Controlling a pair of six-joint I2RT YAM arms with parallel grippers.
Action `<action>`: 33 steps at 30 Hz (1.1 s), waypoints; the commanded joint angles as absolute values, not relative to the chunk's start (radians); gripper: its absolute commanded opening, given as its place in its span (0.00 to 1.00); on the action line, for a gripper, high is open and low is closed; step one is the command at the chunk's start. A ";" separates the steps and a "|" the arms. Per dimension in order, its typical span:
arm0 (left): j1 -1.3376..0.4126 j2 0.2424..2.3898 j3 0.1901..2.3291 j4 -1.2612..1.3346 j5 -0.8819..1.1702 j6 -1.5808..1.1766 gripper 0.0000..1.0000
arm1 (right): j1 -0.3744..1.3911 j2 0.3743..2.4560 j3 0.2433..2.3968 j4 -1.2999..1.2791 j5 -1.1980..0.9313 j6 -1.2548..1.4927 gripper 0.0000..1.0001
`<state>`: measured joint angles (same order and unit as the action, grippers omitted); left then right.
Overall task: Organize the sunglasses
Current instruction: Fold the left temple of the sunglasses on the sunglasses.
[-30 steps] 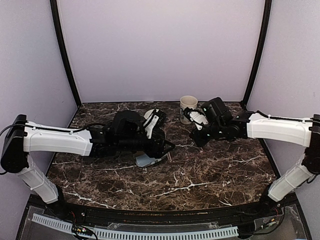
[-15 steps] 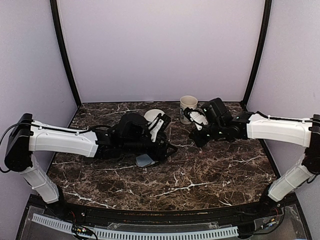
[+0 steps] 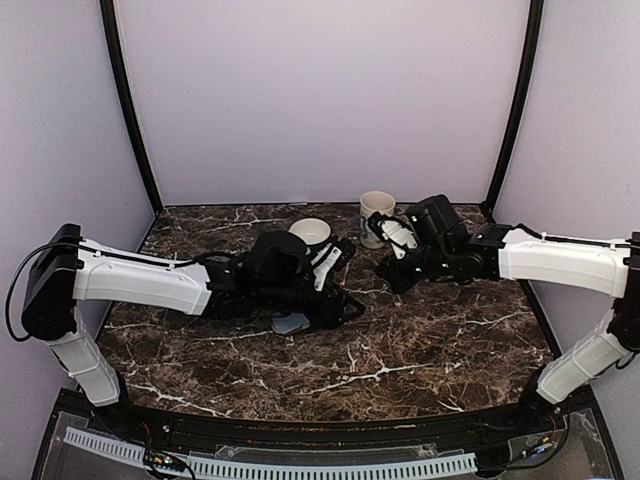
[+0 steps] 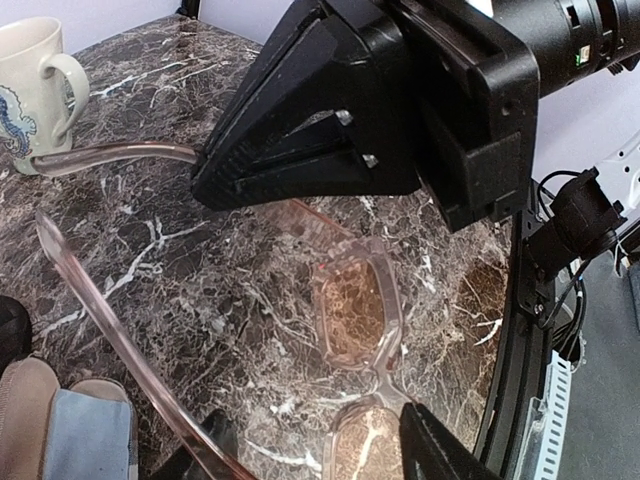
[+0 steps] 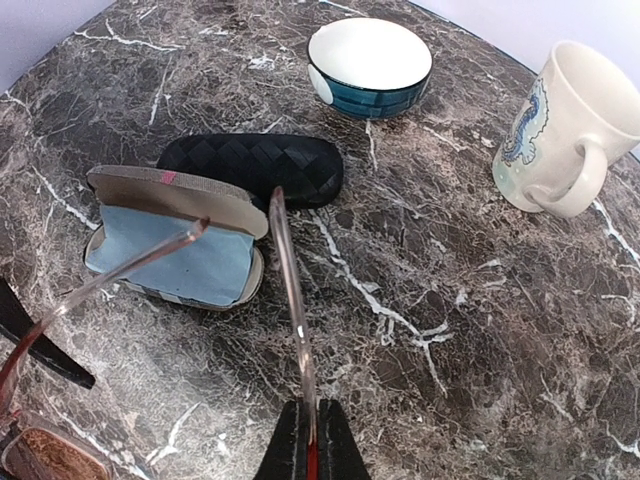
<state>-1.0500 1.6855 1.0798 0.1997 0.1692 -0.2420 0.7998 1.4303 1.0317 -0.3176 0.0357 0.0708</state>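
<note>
1. Two pincers meet over the middle of the table point(image 3: 420, 350). Nearest my bases, at about eight o'clock from that meeting point in the top view, lies the open case point(image 5: 175, 250), with its blue lining up and its lid tipped back.
2. The sunglasses point(image 4: 355, 310) sit between the pincers, well above the marble. They have a translucent pink frame, amber lenses and both temples unfolded. They do not touch the stone.
3. My right pincer point(image 5: 305, 440) is closed tight partway along one temple.
4. My left pincer point(image 4: 318, 440) has its jaws part way apart, one on either side of the front frame by the lower lens. I cannot tell whether they already pinch it.
5. I judge the glasses light, thin and springy. The temples will flex, the hinges are the weak spot, and the lenses will smear or scratch. I would hold them by the rim near the bridge with gentle pressure, not by the lens.
6. Farther off, the black checkered case point(image 5: 250, 165) lies just beside the open one. The bowl point(image 3: 310, 232) is at eleven o'clock and the mug point(image 3: 376, 210) at twelve, near the far edge.
</note>
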 commanded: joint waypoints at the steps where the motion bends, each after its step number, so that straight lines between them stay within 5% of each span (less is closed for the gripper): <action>1: -1.062 1.681 1.104 0.182 0.173 -0.224 0.57 | 0.807 1.420 1.033 -0.273 0.025 0.096 0.00; 18: -1.065 1.596 1.066 0.170 0.092 -0.159 0.88 | 0.808 1.435 1.017 -0.278 -0.005 0.093 0.00; 33: -1.081 1.635 1.094 0.131 0.142 -0.095 0.84 | 0.807 1.438 1.027 -0.287 -0.014 0.093 0.00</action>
